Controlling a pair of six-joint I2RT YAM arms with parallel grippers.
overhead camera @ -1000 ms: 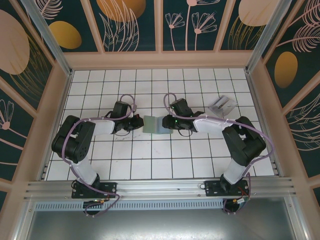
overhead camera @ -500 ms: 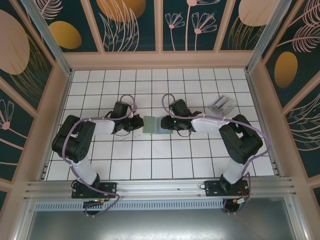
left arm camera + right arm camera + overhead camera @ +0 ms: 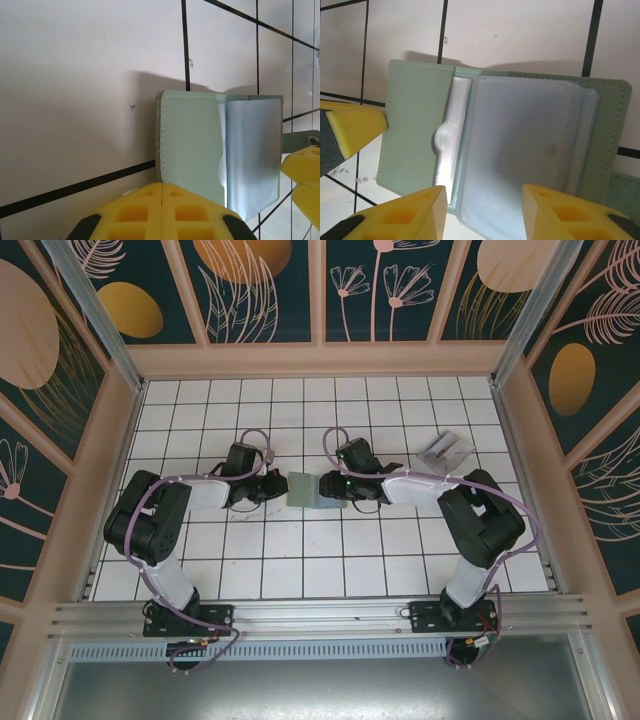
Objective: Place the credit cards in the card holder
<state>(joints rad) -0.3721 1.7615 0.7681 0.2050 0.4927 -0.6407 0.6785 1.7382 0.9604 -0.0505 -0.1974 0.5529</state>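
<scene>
White tiled table [image 3: 400, 560] with black grid lines, boxed in by dark flower-print walls [image 3: 260, 290]. The card holder [image 3: 303, 490] lies open near the middle. From above it is just a small green patch, partly covered by the two arm tips, and its inside is unreadable. The left gripper [image 3: 278, 486] is at its 9 o'clock and the right gripper [image 3: 325, 486] at its 3 o'clock. The cards [image 3: 445, 450] sit at 2 o'clock on the table, close beside the right forearm: a small grey-white heap, count unclear.

In the left wrist view the yellow fingers [image 3: 135, 212] are pressed together and their tips cut off the holder's near edge; whether they touch it or hang just above, can't tell.

The right wrist view gives what the top view misses: a green flap folded out to the left and clear bluish pockets [image 3: 520, 150] beside it. The right fingers [image 3: 560, 212] are spread wide, the holder's near edge showing in the gap between them, pinching nothing.
</scene>
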